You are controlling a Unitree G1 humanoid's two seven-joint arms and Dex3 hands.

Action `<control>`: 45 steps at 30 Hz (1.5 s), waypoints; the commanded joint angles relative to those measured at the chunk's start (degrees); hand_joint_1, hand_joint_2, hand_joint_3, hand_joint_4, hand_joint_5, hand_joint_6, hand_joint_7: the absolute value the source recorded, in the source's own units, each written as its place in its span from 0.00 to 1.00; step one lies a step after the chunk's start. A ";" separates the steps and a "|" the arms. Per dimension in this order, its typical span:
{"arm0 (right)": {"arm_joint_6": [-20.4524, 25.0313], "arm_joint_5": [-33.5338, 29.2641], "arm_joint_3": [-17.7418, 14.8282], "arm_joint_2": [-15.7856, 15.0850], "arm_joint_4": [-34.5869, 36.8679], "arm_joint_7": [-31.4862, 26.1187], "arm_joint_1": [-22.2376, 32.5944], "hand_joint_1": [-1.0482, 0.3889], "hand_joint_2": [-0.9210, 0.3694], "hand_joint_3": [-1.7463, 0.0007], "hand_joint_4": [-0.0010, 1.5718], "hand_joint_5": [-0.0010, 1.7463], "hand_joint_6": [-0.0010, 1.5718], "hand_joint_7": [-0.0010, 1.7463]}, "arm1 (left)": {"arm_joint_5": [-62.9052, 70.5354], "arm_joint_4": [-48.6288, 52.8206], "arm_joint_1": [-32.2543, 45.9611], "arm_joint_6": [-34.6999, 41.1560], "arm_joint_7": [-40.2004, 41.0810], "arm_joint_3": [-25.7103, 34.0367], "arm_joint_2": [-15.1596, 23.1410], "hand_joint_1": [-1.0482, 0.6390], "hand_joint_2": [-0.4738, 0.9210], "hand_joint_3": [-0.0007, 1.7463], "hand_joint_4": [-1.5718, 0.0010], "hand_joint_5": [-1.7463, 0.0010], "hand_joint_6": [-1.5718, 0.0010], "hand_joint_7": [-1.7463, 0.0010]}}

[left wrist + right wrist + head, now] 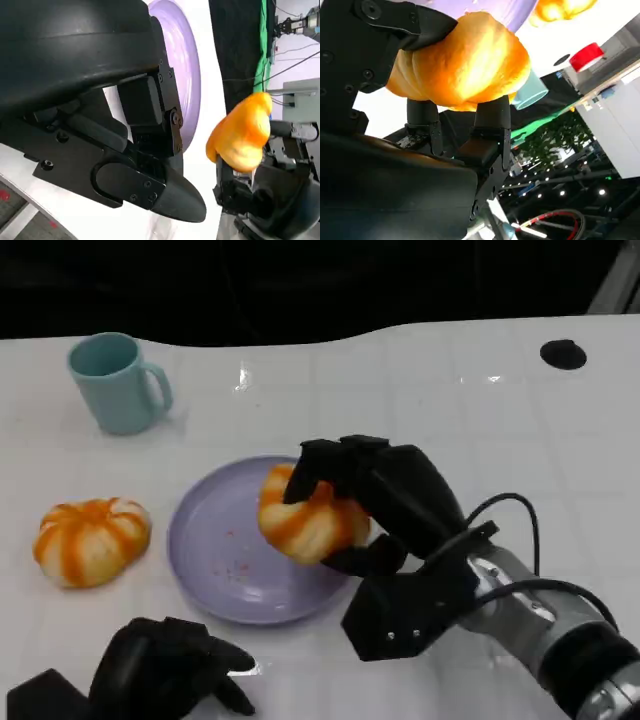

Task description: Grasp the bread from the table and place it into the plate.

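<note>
Orange-striped bread (305, 520) sits in your right hand (375, 505), whose black fingers (320, 462) wrap over its top while others press in from below, so the hand grips it firmly. You can see the bread over the right part of the lavender plate (215, 560); whether it touches the plate's surface you cannot tell from the head view. The right wrist view shows the same hold, fingers (492, 117) clamped against the bread (462, 62) on opposite sides.

Your left hand (165, 670) hovers above the white desk (430, 390) near the plate's front edge, fingers curled inward with nothing in them. A second striped bun (90, 540) rests on the desk left of the plate, apart from it, and a teal mug (115, 380) stands farther back. A small black disc (563, 353) lies at the far right.
</note>
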 commanded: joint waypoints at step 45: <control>1.92 14.36 -3.55 -7.95 -27.03 22.07 14.98 0.40 0.00 0.87 0.10 0.37 0.30 0.02 | 0.71 -0.77 1.14 -0.56 1.29 -0.17 0.59 0.00 0.99 0.00 0.05 0.60 0.00 0.86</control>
